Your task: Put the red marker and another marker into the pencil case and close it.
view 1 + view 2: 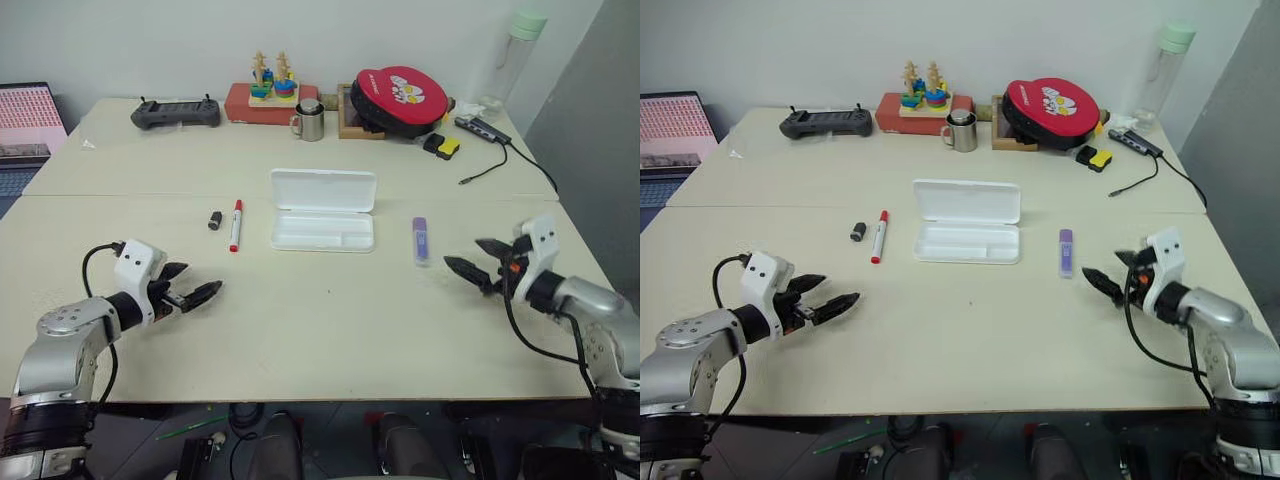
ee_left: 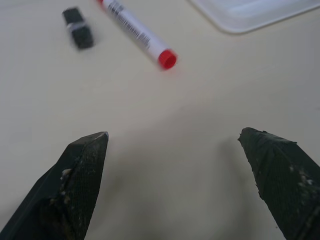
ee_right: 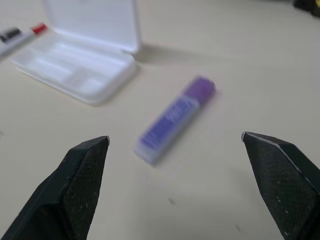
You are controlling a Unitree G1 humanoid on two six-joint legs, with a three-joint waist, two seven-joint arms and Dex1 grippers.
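Centrally in the left eye frame, the white plastic rectangular hinged pencil case (image 1: 322, 210) lay open on the pale beige counter (image 1: 320, 320), its lid folded back toward the top of the frame and its shallow tray nearer the bottom. Left of it, well apart, the slim white-barrelled red marker (image 1: 236, 225) lay flat, running roughly top to bottom in the frame with its red cap toward the top. Just beside that marker, on its left, sat a short dark grey stub (image 1: 214, 220). Right of the case, the short flat lilac-purple marker (image 1: 421, 239) lay alone on the counter, also running top to bottom.

At the lower left of the frame, the left end effector (image 1: 192, 287) hovered over bare counter with its two black fingers spread wide and nothing between them; the wrist view showed the red marker and the stub beyond its tips. At the right of the frame, the right end effector (image 1: 478, 258) likewise stood wide and empty, near the purple marker but not touching it.

Along the top of the frame stood a metal mug (image 1: 310, 121), a black handheld controller (image 1: 176, 113) and a red round pouch (image 1: 400, 97).
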